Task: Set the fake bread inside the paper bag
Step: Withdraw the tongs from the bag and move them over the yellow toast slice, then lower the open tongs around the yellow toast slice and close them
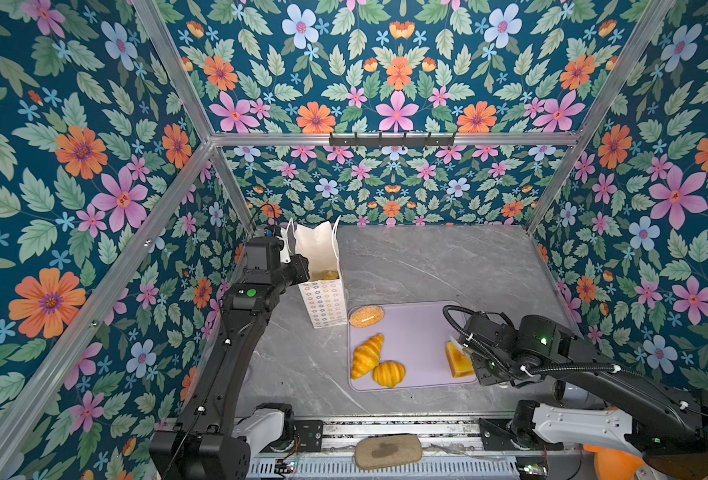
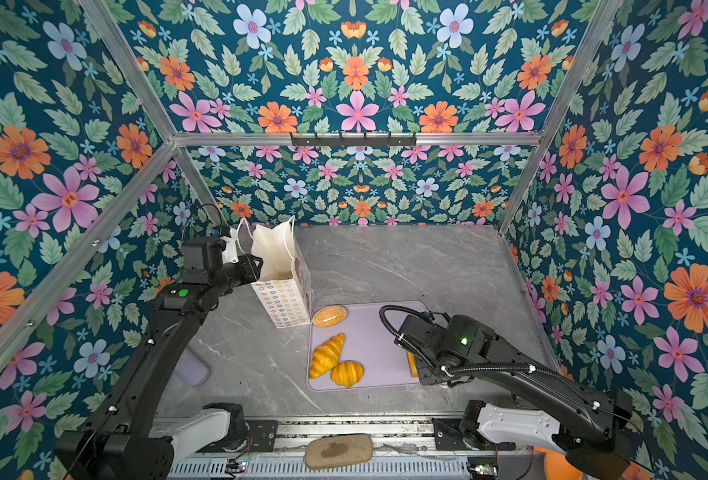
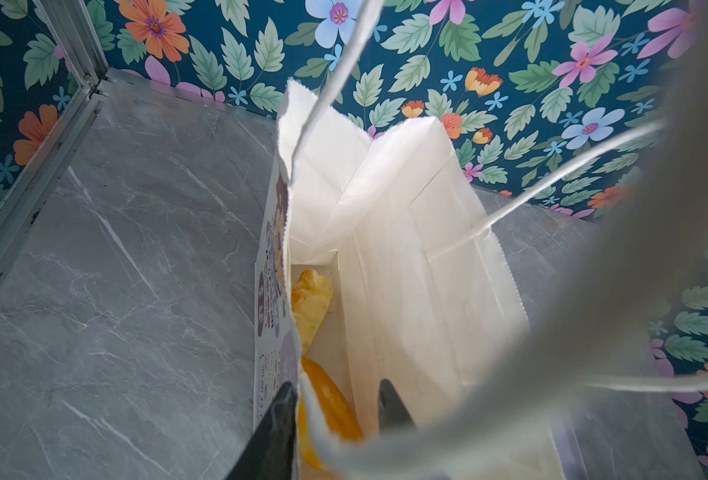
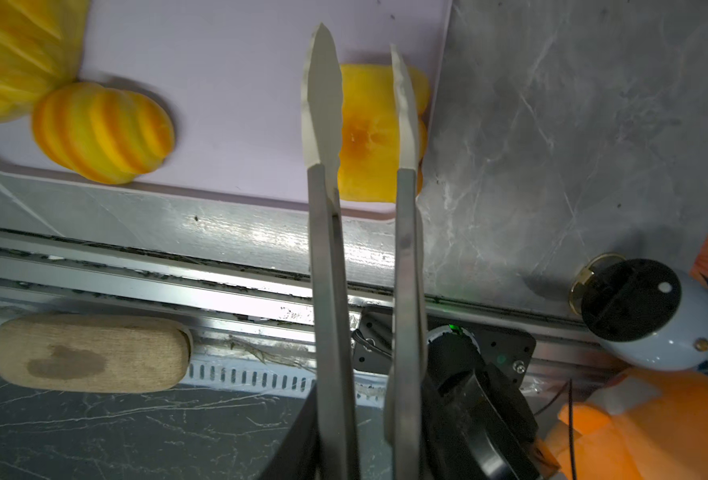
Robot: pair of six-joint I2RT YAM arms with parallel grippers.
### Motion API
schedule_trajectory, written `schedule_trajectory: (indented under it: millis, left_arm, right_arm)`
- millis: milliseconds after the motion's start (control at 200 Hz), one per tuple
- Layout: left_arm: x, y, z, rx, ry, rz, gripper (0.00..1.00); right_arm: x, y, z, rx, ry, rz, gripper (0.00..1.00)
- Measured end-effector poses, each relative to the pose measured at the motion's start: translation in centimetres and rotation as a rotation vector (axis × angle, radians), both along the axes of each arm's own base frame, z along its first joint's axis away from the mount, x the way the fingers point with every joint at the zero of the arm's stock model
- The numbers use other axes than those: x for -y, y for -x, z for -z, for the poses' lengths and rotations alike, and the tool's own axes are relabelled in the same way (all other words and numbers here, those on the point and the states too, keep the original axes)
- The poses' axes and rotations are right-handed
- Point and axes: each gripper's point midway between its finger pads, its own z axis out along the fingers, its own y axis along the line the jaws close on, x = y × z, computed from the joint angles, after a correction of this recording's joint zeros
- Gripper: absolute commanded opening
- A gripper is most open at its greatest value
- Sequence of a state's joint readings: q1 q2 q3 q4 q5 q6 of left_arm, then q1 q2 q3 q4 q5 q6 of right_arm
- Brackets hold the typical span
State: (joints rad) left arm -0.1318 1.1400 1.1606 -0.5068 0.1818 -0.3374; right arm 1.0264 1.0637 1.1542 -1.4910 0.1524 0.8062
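**A:** Count check: what do we see in the paper bag [image 1: 323, 303]?

**B:** Two pieces. There is a flaky twist [image 3: 311, 299] deep inside and a glossy orange piece [image 3: 329, 405] nearer the rim. The bag stands upright just off the lilac mat's [image 1: 414, 332] far corner.

**A:** Not yet in?

**B:** Four, all on the mat. The speckled bun [image 1: 366, 316] is at that far corner. The long croissant [image 1: 367, 356] touches the short croissant [image 1: 389, 373] by the near edge. The toast block [image 1: 459, 361] is at the opposite near corner.

**A:** Tools?

**B:** The right gripper [image 4: 358, 37] is narrow, with fingers above the toast block; it is not gripping it. The left gripper [image 3: 336, 382] is part-open astride the bag's wall. We judge the task a third done.
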Motion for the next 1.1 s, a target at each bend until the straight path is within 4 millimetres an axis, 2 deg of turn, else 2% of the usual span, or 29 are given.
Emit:
schedule_trajectory:
  millis: [115,270,455,665,830,1100]
  left_arm:
    - [0.1,0.0,-0.1,0.004,-0.001,0.005,0.35]
    - [0.2,-0.1,0.0,0.007,0.004,0.012,0.35]
    - [0.4,-0.2,0.2,0.002,0.009,0.021,0.35]
    - [0.4,-0.2,0.1,0.007,0.009,0.021,0.35]
    - [0.4,-0.2,0.2,0.004,0.008,0.022,0.35]
    - [0.4,-0.2,0.3,0.003,0.006,0.023,0.35]
  right_arm:
    - [0.5,0.8,1.4,-0.045,0.028,0.033,0.33]
    - [0.5,1.1,1.7,-0.053,0.001,0.063,0.37]
    - [0.1,1.1,1.5,-0.057,-0.017,0.074,0.37]
    - [-0.1,1.0,0.1,-0.048,-0.032,0.075,0.37]
    - [0.5,1.4,-0.5,-0.053,-0.025,0.083,0.38]
    - [1.7,2.5,-0.2,-0.076,-0.027,0.101,0.41]
